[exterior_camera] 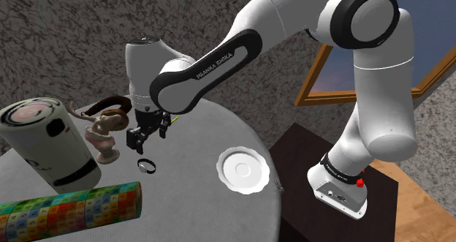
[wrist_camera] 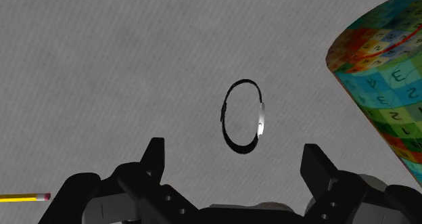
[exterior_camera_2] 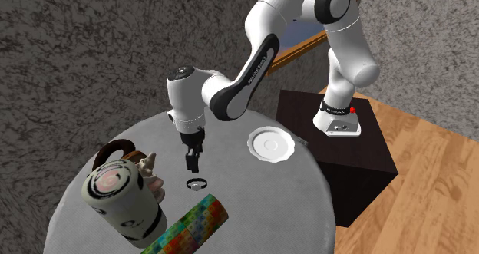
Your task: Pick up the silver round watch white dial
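The watch (exterior_camera: 147,165) is a thin dark loop with a small pale face, lying on the round grey table (exterior_camera: 197,211). It rests just below my gripper (exterior_camera: 148,140) in the shoulder view, near the coloured roll. In the second exterior view the watch (exterior_camera_2: 196,184) lies on the table under the gripper (exterior_camera_2: 191,165), which hangs a little above it. In the wrist view the watch (wrist_camera: 242,115) sits ahead of the two black fingers (wrist_camera: 153,159), in line with the gap. The fingers stand wide apart, touching nothing; the gripper (wrist_camera: 233,163) is open.
A multicoloured roll (exterior_camera: 69,208) lies at the table's front, close to the watch. A large white cylinder with black marks (exterior_camera: 47,140), a small pink figurine (exterior_camera: 104,136) and a brown headband-like object (exterior_camera: 109,105) stand nearby. A white plate (exterior_camera: 243,169) lies apart. A pencil tip (wrist_camera: 24,197) shows beside the gripper.
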`<state>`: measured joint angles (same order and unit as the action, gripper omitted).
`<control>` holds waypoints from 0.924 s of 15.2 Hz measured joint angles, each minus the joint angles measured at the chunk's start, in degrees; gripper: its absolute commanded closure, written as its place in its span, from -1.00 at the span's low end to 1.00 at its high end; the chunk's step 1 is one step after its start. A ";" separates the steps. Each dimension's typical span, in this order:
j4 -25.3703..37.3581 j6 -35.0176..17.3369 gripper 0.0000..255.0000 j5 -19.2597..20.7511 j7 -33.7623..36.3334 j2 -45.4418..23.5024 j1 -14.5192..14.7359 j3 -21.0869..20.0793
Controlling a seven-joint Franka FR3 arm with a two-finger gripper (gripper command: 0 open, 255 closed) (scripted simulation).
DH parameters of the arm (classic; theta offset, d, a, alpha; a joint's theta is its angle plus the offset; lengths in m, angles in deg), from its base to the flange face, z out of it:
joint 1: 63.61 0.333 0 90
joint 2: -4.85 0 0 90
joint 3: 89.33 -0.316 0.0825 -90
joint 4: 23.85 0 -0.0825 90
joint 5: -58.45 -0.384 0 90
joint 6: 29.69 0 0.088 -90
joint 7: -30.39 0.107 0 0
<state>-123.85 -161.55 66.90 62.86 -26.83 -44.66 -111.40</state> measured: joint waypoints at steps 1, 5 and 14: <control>2.40 0.30 -1.00 0.54 0.23 -2.26 0.86 0.26; 9.58 1.08 -1.00 1.99 1.23 -9.04 3.91 0.97; 11.02 -1.78 1.00 3.08 1.57 -13.39 4.98 1.99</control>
<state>-112.82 -163.33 69.97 64.44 -40.22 -39.68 -109.41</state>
